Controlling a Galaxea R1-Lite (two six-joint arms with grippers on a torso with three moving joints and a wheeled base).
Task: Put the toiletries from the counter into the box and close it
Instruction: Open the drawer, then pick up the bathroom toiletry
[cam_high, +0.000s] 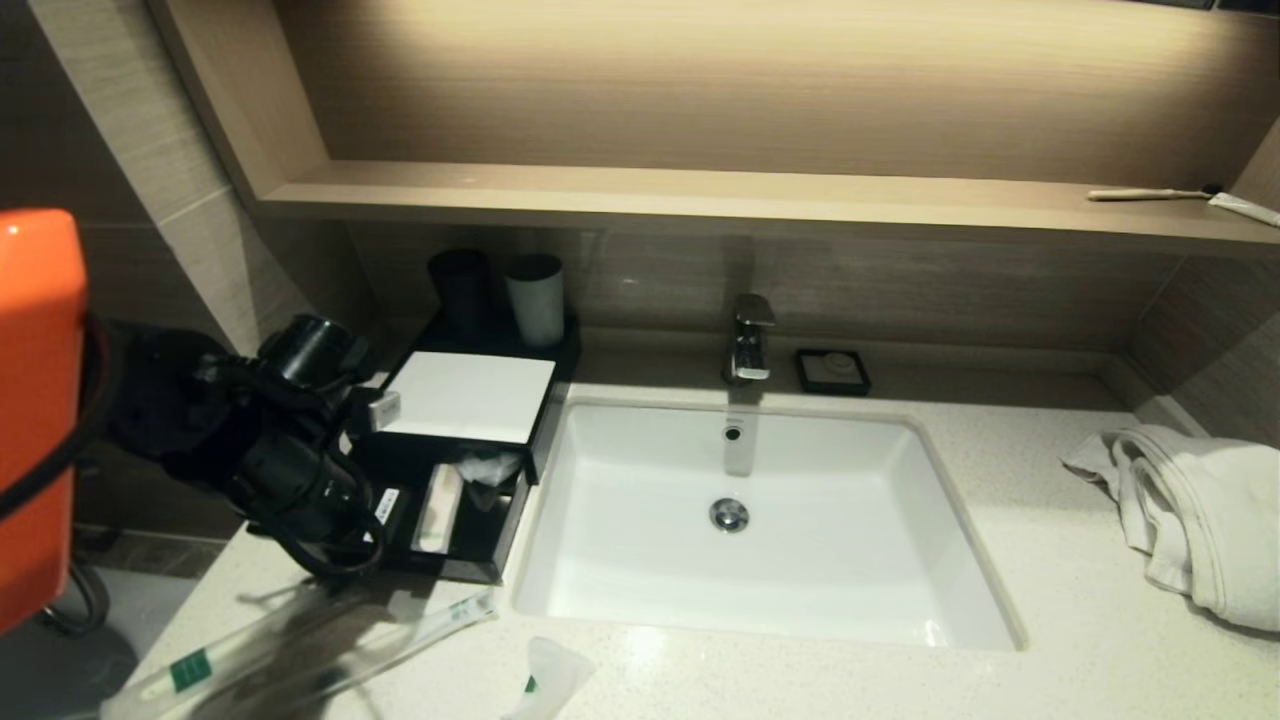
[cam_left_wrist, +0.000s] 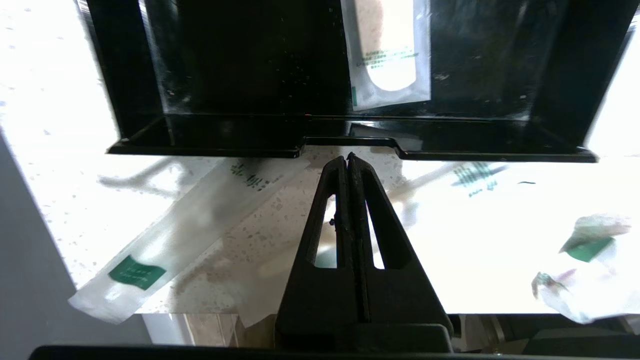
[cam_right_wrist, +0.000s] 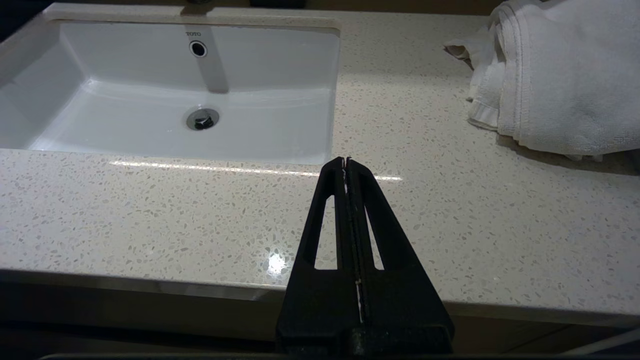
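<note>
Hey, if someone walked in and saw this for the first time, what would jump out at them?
Probably the white sink in the middle of the counter, with a crumpled white towel to its right. To its left, the left gripper, jaws shut, hovers at the front edge of an open black box that already holds a packet, while more wrapped packets lie on the counter in front. The right gripper is shut over bare counter.

We see a pale speckled stone counter (cam_high: 1080, 640) with a white sink (cam_high: 740, 520) sunk into its middle. At its left end sits a black box (cam_high: 470, 540), drawer open; just in front lie a long clear sachet (cam_high: 300, 650) and a small crumpled packet (cam_high: 550, 680). A white towel (cam_high: 1200, 520) is heaped at the right end, a black soap dish (cam_high: 832, 370) beside the tap (cam_high: 750, 340).
</note>
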